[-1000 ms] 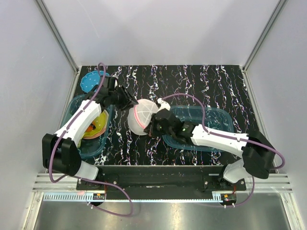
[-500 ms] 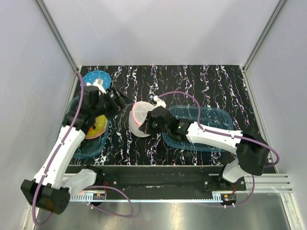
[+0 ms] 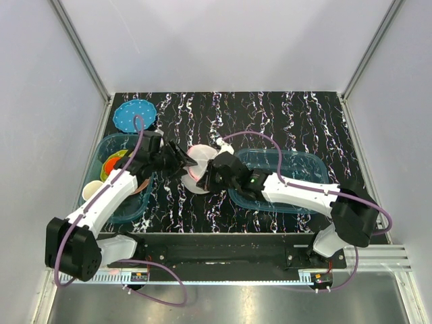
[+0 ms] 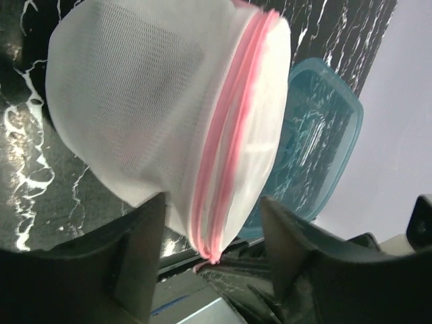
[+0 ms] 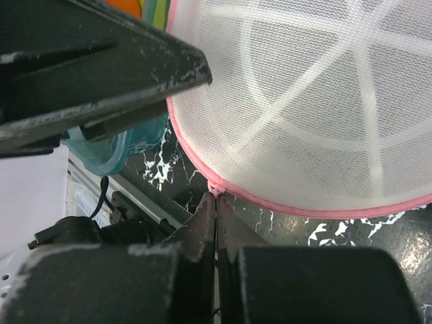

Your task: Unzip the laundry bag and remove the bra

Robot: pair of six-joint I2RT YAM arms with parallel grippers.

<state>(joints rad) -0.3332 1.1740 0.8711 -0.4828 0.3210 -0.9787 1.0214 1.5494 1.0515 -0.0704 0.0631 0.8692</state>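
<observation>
The laundry bag (image 3: 197, 166), a round white mesh case with pink zipper trim, stands on edge on the black marbled table between the two arms. My left gripper (image 3: 177, 160) is open and straddles the bag's (image 4: 155, 101) lower rim, one finger on each side of the pink trim (image 4: 229, 148). From the other side, my right gripper (image 3: 208, 177) is shut, its tips (image 5: 216, 200) pinching the small pink zipper pull at the bag's (image 5: 310, 94) rim. The bra is hidden; no red shows through the mesh.
A teal bin (image 3: 125, 138) on the left holds orange and yellow items (image 3: 118, 165), with a white cup (image 3: 91, 194) at its near corner. A second teal bin (image 3: 317, 159) lies under my right arm. A blue dotted disc (image 3: 133, 115) lies at the back left.
My left gripper let go, swung out toward the left bin, then came back open around the bag's rim. The right gripper stayed shut at the zipper pull; the bag tipped slightly.
</observation>
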